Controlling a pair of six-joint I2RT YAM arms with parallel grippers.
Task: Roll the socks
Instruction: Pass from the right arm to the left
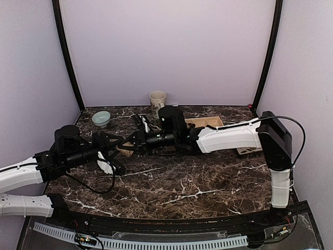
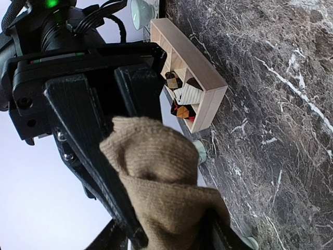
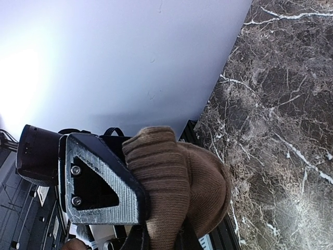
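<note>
Nearest you, plain tan ribbed sock (image 3: 177, 177) hangs above the marble desk (image 2: 270, 104), clenched in right gripper (image 3: 151, 208) jaws. Left gripper (image 2: 166, 237) jaws surround it; you cannot tell their grip. Pale wooden divided box (image 2: 208, 83) holds rolled sock bundles (image 2: 177, 82).

Top view: fixed, high, behind arm bases; faces forward and down. Far off, it takes in whole bench (image 1: 182, 192), both arms and back wall (image 1: 171, 47).
Left wrist view: rides on left arm, rolled sideways, bench at frame right. Very near tan sock (image 2: 156, 177); looks past it to wooden box (image 2: 205, 78).
Right wrist view: rides on right arm, also rolled, bench at right, wall at left, sock close up.
Shared: both wrist views show sock; top and left wrist views share box.
</note>
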